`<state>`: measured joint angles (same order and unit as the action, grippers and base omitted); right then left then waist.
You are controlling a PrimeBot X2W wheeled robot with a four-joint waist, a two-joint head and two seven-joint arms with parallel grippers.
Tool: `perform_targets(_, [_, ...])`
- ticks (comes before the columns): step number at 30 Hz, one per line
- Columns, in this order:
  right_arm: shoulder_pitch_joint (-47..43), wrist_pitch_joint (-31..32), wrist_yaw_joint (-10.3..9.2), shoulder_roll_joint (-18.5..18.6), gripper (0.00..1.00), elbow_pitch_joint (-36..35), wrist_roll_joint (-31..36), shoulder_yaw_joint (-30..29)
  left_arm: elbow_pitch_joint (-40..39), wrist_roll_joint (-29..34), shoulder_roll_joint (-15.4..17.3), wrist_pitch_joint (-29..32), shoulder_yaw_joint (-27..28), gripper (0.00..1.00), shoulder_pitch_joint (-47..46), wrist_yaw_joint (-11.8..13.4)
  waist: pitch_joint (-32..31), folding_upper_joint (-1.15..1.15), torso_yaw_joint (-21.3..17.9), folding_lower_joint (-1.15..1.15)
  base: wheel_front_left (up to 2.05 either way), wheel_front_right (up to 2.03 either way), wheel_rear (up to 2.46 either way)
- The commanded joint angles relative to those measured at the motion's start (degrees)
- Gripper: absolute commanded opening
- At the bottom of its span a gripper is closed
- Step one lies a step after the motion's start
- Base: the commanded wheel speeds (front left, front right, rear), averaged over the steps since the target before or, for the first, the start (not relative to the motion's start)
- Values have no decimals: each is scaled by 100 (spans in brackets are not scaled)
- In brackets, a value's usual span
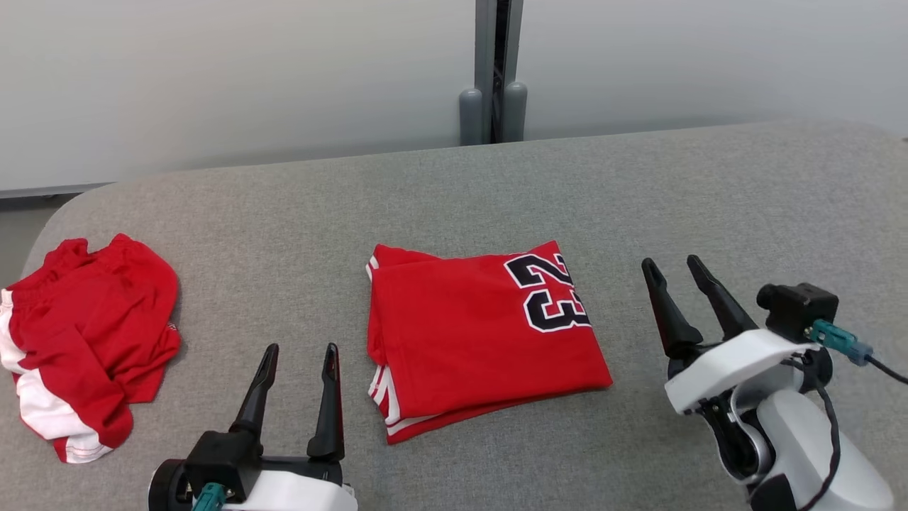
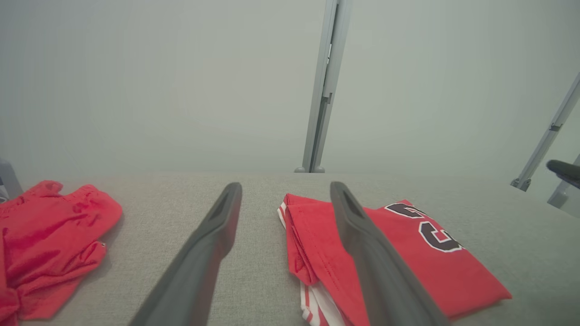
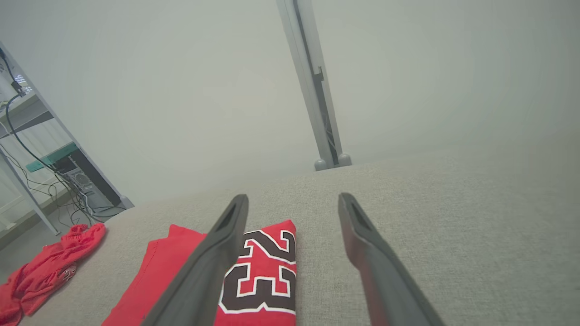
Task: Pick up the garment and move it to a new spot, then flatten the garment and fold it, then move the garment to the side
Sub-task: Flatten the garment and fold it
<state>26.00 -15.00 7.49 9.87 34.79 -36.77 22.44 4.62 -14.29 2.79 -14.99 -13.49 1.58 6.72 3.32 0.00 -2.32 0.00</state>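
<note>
Lighting was bright, even and diffuse, seemingly from overhead, and the grey padded table (image 1: 709,199) rendered uniformly matte. Shadows were soft and narrow: a thin dark rim ran under the near edge of the folded jersey (image 1: 482,341) and along the right side of the crumpled shorts (image 1: 92,341). The head view was sharp throughout. Both wrist views were hazy and low in contrast, and the post (image 3: 312,90) leaned from wide-angle distortion.

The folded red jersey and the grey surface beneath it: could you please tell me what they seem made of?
The folded red jersey is probably a thin synthetic sports knit, matte: it lies in thin soft layers. The grey surface is likely woven upholstery fabric, matte: a coarse flecked weave shows in the wrist views.
</note>
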Motion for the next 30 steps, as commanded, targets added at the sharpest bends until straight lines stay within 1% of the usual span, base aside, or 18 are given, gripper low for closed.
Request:
perform_targets(1, [-187,-28,0,28,100,-185,236,-152,1,-77,23,-22,66,100,12,55,-51,0,-57,0,0,0,0])
perform_targets(4, [-637,-29,0,-21,100,-681,801,-456,-11,-144,20,-22,135,100,111,83,-149,0,-100,0,0,0,0])
perform_targets(8, [-1183,-30,0,-76,100,-1356,1367,-700,-8,-231,24,-23,222,100,199,123,-278,0,-125,0,0,0,0])
perform_targets(12, [-1674,-30,0,-143,100,-1927,1745,-901,-32,-306,23,-22,302,100,307,175,-383,0,-116,0,0,0,0])
perform_targets(16, [-2042,-30,0,-189,100,-2315,2000,-1051,-58,-292,23,-22,382,100,399,191,-473,0,-106,0,0,0,0])
perform_targets(20, [-2349,-30,0,-284,100,-2589,2160,-1175,-144,-154,22,-22,468,100,502,194,-531,0,-90,0,0,0,0])
perform_targets(30, [-2768,-29,0,-409,100,-2751,2382,-1199,-247,56,22,-22,491,100,753,240,-623,0,-42,0,0,0,0])
